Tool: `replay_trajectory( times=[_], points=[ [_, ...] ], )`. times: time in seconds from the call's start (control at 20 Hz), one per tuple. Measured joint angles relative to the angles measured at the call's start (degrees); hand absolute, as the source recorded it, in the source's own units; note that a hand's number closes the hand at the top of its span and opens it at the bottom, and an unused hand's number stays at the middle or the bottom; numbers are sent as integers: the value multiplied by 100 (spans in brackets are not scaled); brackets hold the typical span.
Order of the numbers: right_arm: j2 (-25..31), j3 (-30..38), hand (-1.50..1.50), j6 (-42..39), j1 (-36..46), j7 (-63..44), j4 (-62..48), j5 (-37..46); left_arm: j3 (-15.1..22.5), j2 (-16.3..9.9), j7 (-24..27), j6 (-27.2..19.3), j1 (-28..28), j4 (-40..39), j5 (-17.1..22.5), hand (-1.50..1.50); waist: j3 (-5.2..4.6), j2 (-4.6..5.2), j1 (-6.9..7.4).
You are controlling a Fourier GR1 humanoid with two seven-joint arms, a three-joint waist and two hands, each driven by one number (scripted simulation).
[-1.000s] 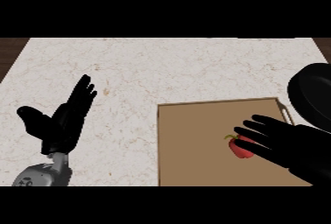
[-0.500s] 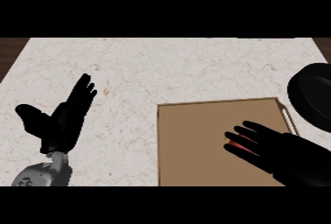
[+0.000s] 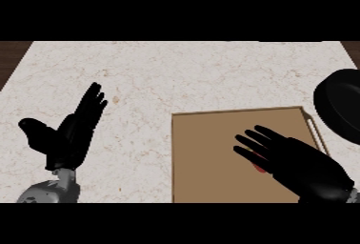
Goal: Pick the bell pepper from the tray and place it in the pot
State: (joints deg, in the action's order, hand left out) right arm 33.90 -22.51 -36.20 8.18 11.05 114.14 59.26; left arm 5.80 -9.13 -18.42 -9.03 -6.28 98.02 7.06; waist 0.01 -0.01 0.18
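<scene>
R hand (image 3: 299, 164) is hovering flat, fingers straight, over tray (image 3: 211, 157), hiding most of bell pepper (image 3: 260, 167); red sliver showing underneath. Pot (image 3: 341, 107) is sitting just off tray's right edge. L hand (image 3: 67, 136) is resting open on bare counter (image 3: 175, 76).

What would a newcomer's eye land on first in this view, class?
First, the right robot hand, fingers spread, over the brown tray at lower right, hiding all but a red sliver of the pepper. Next, the left robot hand, open and resting with fingers up at the left on the pale counter. Last, the black pot, cut off by the right edge.
</scene>
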Motion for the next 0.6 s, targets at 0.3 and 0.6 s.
replay_trajectory(
  times=[0.3, 0.6],
  points=[
    [-235, -210, -150, 117, 177, 71, -467, 644, -54, 100, 58, 60, 24, -70, -85, 0, -1, 1, -3],
    [-372, -285, -150, 196, 177, 99, -770, 1209, -166, 135, -69, 116, -94, -66, -133, 0, -2, -1, -9]
  ],
)
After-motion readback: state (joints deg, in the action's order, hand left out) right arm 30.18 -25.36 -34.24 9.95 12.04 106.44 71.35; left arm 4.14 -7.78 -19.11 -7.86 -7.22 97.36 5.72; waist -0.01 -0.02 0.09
